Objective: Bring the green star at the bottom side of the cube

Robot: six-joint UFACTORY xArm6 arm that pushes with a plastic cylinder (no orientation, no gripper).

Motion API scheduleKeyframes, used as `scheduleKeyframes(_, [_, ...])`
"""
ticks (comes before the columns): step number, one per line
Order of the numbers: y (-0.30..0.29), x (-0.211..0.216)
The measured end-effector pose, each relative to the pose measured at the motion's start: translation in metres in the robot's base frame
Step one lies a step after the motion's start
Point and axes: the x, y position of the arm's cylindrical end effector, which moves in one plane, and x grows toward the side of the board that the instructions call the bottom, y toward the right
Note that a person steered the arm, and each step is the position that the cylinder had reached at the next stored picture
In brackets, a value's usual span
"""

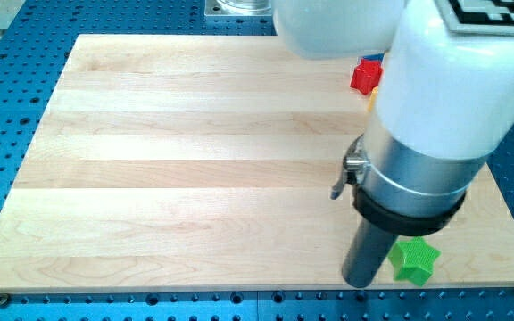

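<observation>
A green star lies near the board's bottom edge at the view's right. My tip rests on the board just left of the star, close to it or touching it. A red block sits near the view's top right, partly hidden by the arm. A blue block peeks out just above it and a sliver of yellow shows below it. I cannot make out which of these is the cube.
The wooden board lies on a blue perforated table. The white and grey arm body covers much of the board's right side. The board's bottom edge runs just below the star.
</observation>
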Motion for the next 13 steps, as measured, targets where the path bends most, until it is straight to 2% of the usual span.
scheduleKeyframes(1, [0.034,-0.001])
scheduleKeyframes(3, [0.143,-0.006])
scheduleKeyframes(4, [0.150,-0.016])
scheduleKeyframes(5, [0.120,-0.039])
scheduleKeyframes(6, [0.166,-0.078])
scheduleKeyframes(7, [0.231,-0.077])
scheduleKeyframes(8, [0.235,-0.067])
scheduleKeyframes(9, [0.226,-0.011])
scheduleKeyframes(10, [0.203,-0.002])
scheduleKeyframes(11, [0.136,-0.009])
scheduleKeyframes(12, [0.111,-0.009])
scheduleKeyframes(13, [0.188,-0.010])
